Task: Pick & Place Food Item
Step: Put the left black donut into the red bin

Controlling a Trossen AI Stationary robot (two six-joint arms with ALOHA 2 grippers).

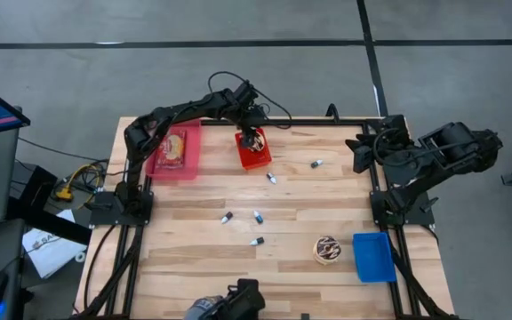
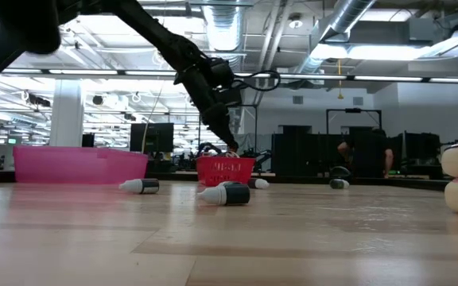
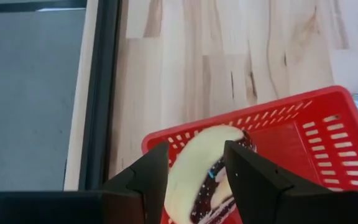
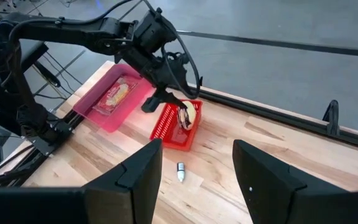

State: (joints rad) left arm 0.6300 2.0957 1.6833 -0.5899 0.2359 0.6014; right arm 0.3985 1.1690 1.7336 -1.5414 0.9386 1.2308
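We see the left gripper (image 3: 194,171) gripping a donut (image 3: 207,168) over the red basket (image 3: 303,124); the right gripper (image 4: 197,165) waits, open.

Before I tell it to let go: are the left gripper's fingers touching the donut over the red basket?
Touching. The left wrist view shows the left gripper with both fingers pressed against the donut, held above the red basket.

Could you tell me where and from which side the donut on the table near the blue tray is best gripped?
From straight above. The donut lies flat, icing up, beside the blue tray; pinching across its outer rim looks best, with the fingers on the sides away from the tray.
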